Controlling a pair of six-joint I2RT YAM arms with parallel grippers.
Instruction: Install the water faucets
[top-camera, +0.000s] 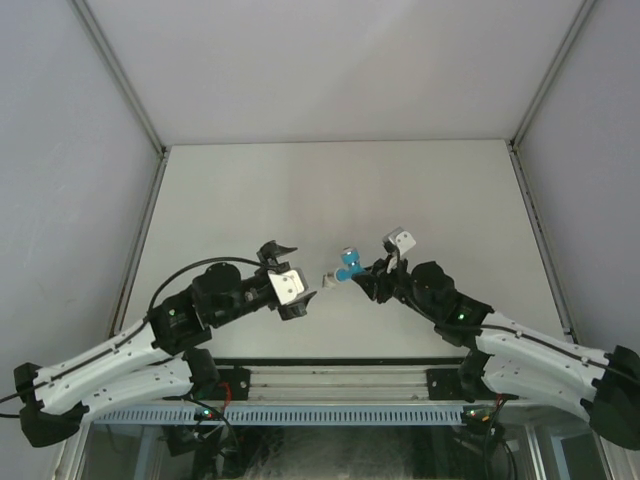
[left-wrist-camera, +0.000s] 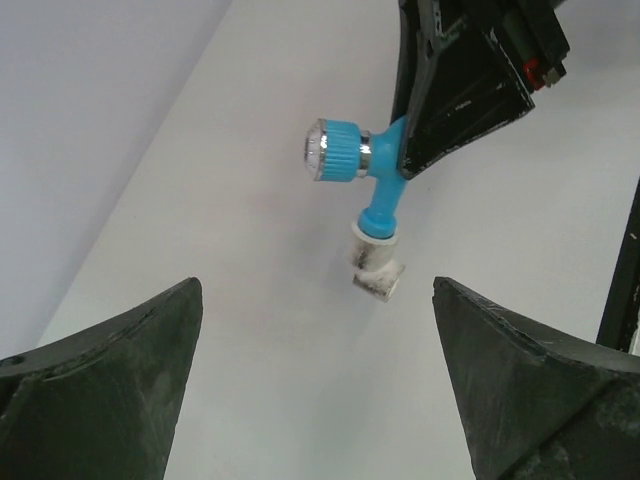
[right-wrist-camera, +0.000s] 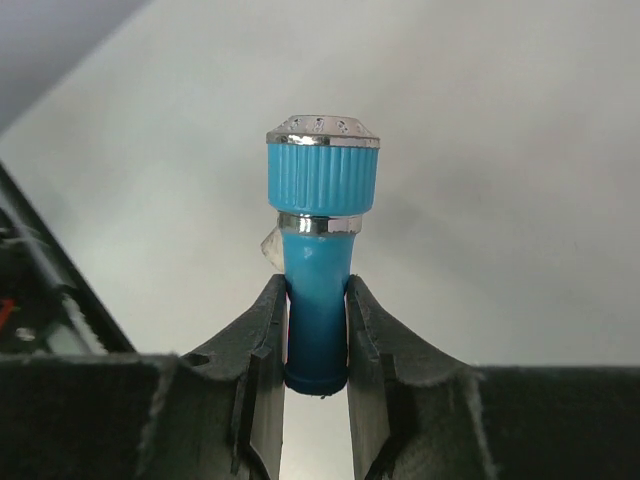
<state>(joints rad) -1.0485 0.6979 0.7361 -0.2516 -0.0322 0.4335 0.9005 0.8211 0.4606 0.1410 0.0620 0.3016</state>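
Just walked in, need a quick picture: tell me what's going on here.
The right gripper is shut on the blue faucet, gripping its body. A small white-grey fitting sits on one end of the faucet. The left gripper is wide open and empty, facing them with a gap between.

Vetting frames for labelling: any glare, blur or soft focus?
Top external: even diffuse light, faint shadows, faucet tiny. Left wrist: gripper fingers dark and soft, faucet sharp, glint on its silvery cap. Right wrist: faucet crisp, background featureless and soft.
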